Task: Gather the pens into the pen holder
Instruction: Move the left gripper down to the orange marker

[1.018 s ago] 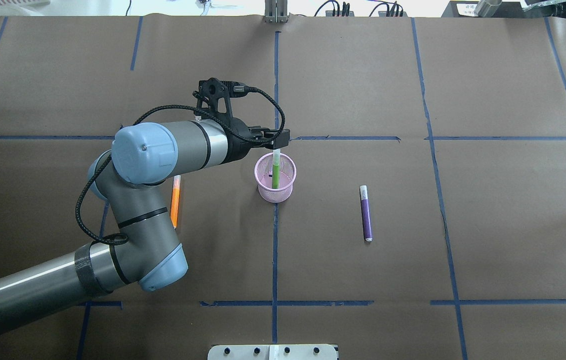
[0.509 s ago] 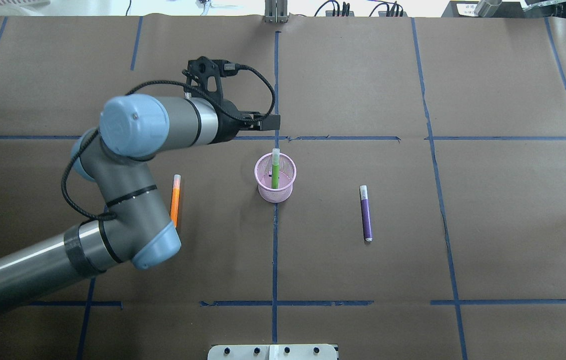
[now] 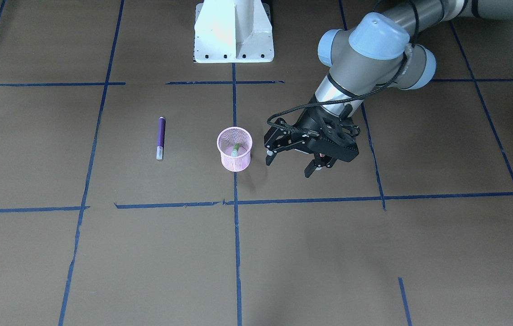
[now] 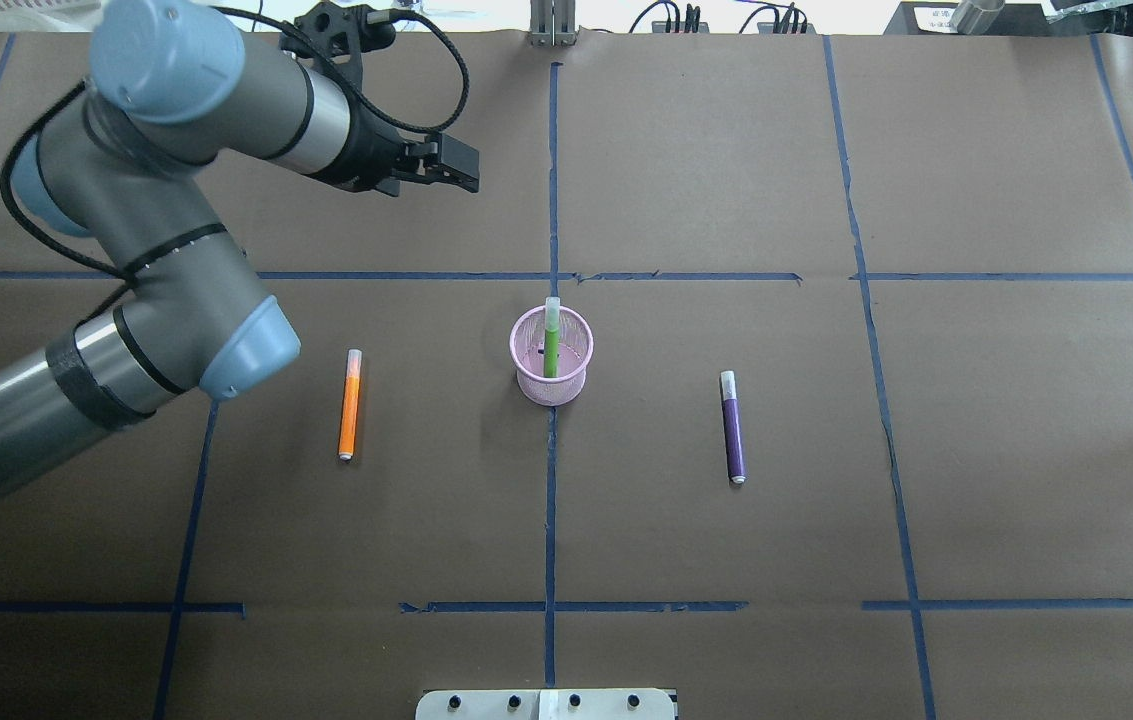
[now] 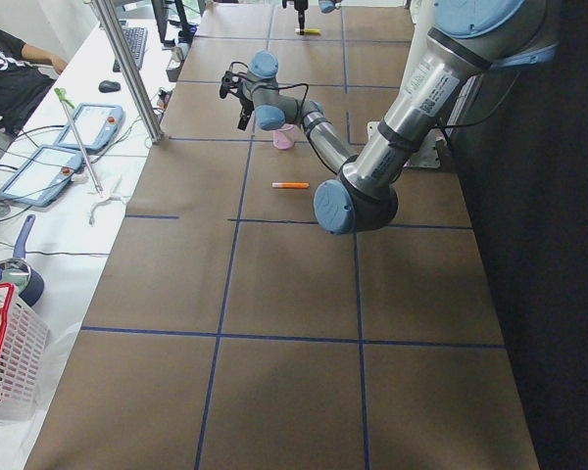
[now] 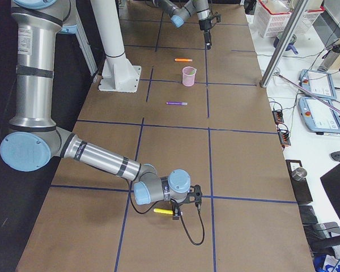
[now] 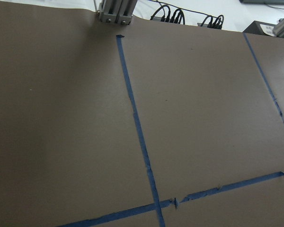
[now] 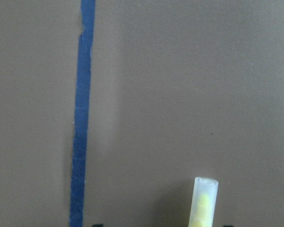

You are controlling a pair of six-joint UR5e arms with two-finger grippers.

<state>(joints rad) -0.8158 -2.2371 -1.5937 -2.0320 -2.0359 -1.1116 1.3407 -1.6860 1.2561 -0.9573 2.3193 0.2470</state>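
Note:
The pink mesh pen holder (image 4: 552,386) stands at the table's middle, also in the front view (image 3: 234,159). The green pen (image 4: 551,342) stands in it, cap end up. The orange pen (image 4: 350,405) lies flat to its left and the purple pen (image 4: 732,428) to its right. My left gripper (image 4: 466,172) is open and empty, raised and away from the holder; in the front view (image 3: 290,166) its jaws are spread. My right gripper (image 6: 186,203) is far off at the table's end; it is open.
A yellow pen (image 6: 163,211) lies by the right gripper; its pale cap shows in the right wrist view (image 8: 202,201). The white robot base (image 3: 233,36) stands in front of the holder. Blue tape lines cross the brown paper.
The left gripper was at the green pen's top over the holder. It let go, rose and drew back to the far left. The green pen stays standing in the holder.

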